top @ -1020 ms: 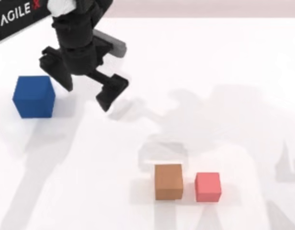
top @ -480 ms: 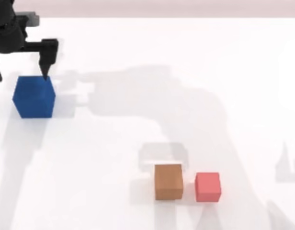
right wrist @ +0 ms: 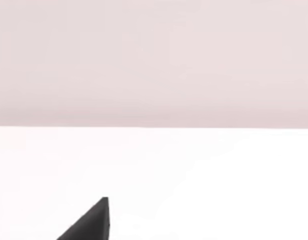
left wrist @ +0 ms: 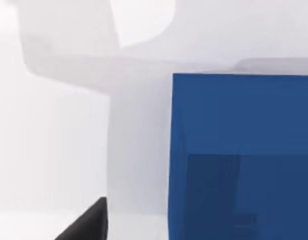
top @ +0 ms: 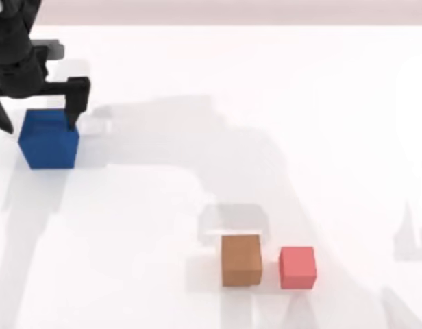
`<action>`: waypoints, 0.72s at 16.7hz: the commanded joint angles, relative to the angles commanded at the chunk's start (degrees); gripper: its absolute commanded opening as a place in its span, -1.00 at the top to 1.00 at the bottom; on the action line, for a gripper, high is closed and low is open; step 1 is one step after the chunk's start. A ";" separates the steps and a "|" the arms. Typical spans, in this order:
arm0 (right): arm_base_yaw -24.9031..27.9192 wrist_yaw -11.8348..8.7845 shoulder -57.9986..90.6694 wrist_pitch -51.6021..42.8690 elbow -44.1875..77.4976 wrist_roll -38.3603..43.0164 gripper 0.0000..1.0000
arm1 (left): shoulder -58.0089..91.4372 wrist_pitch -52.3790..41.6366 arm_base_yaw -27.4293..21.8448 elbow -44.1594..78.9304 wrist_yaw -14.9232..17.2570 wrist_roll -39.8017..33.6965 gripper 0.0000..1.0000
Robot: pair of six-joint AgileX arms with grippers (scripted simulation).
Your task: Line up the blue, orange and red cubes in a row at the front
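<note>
A: What's nearest?
B: The orange cube (top: 241, 260) and red cube (top: 297, 267), just beside each other near the front, open table (top: 334, 103) all round.
A: Farther off?
B: The blue cube (top: 48, 139) at far left. The left gripper (top: 36, 113) is partly cut off by the edge, jaws spread wide astride the cube, gripping nothing.
A: The right arm?
B: Out of the top view; jaws can't be judged.

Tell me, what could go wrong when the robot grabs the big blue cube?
The left gripper hangs open over the blue cube with one finger right at the cube's edge; it might land on top instead of beside it. Later, the blue cube could bump the orange cube, which sits close to the red cube.
</note>
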 joint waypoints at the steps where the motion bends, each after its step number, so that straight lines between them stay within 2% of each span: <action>1: 0.00 0.00 0.00 0.00 0.00 0.00 -1.00 | 0.51 2.61 0.01 -1.88 0.01 0.03 -1.00; 4: 0.00 0.00 0.00 0.00 0.00 0.00 -1.00 | 1.86 8.14 0.05 -6.27 0.02 0.07 -1.00; 9: 0.00 0.00 0.00 0.00 0.00 0.00 -1.00 | 2.13 8.91 0.06 -6.96 0.03 0.08 -1.00; 12: 0.00 0.00 0.00 0.00 0.00 0.00 -1.00 | 2.13 8.91 0.06 -6.96 0.03 0.08 -0.55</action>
